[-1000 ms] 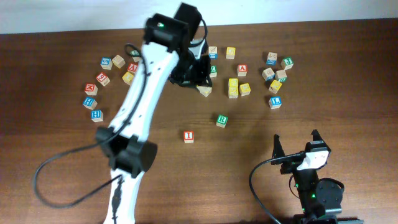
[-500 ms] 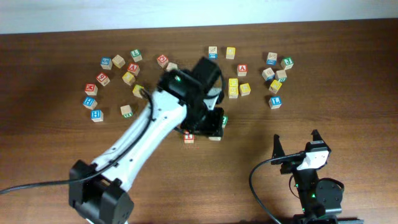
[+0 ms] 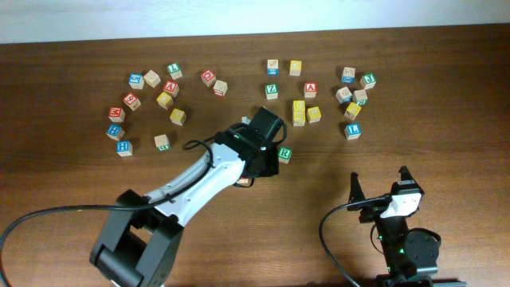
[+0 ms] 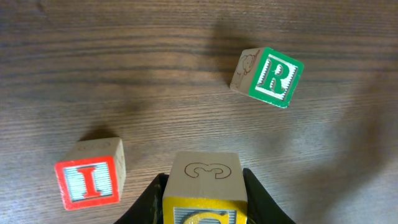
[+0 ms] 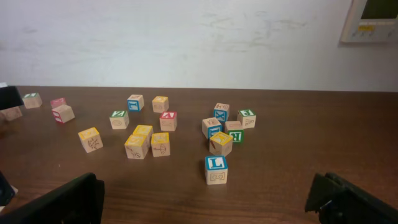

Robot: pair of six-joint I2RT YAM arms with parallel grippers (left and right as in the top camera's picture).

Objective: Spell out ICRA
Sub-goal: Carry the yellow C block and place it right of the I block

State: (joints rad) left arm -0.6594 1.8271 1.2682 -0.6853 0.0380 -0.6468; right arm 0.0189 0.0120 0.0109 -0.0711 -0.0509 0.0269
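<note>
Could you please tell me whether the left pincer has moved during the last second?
Yes. In the overhead view the left pincer, holding the yellow C cube, has come nearer the robot, from the far cubes to beside the green R cube.

- The whole table [image 3: 446, 96] is taken in from straight above and well off by the overhead view.
- The wood is looked down on steeply, from very near, by the left wrist view; the yellow C cube [image 4: 204, 186] is cut by its bottom edge, and the green R cube [image 4: 273, 76] [image 3: 284, 154] is shared with the overhead view.
- From low at the table's near right, the far wall [image 5: 186, 37] is faced almost level by the right wrist view; the blue L cube [image 5: 216, 169] [image 3: 353, 130] is shared with the overhead view.
</note>
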